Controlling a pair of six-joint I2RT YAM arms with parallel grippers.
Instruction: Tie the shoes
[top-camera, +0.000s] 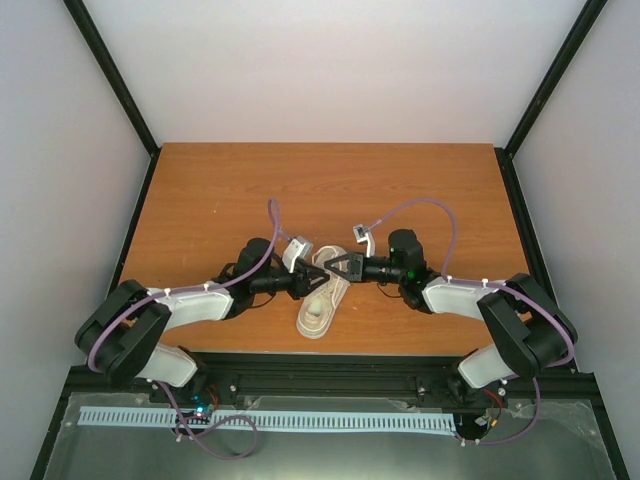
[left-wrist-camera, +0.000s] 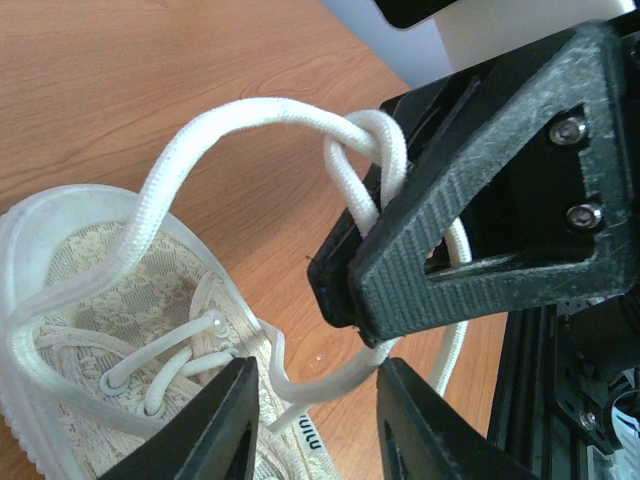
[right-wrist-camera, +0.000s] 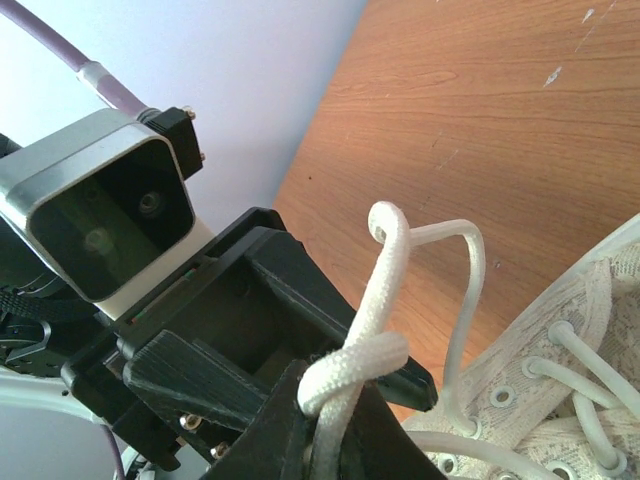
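Note:
The cream-beige sneaker (top-camera: 322, 305) lies on the wooden table between my two grippers, toe toward the far edge. It also shows in the left wrist view (left-wrist-camera: 90, 270) and the right wrist view (right-wrist-camera: 590, 330). Its white lace (left-wrist-camera: 250, 115) arches up off the shoe in a loop with a twist at the top. My right gripper (top-camera: 340, 266) is shut on the lace (right-wrist-camera: 385, 270) just below that twist, and its tip shows in the left wrist view (left-wrist-camera: 345, 290). My left gripper (left-wrist-camera: 315, 400) is open over the shoe's side (top-camera: 303, 272), with a strand of lace running loosely between its jaws.
The wooden table (top-camera: 330, 180) extends behind the shoe to the white back wall. Black frame posts (top-camera: 110, 70) stand at the table's far corners. The left arm's wrist camera housing (right-wrist-camera: 100, 215) sits close to my right gripper.

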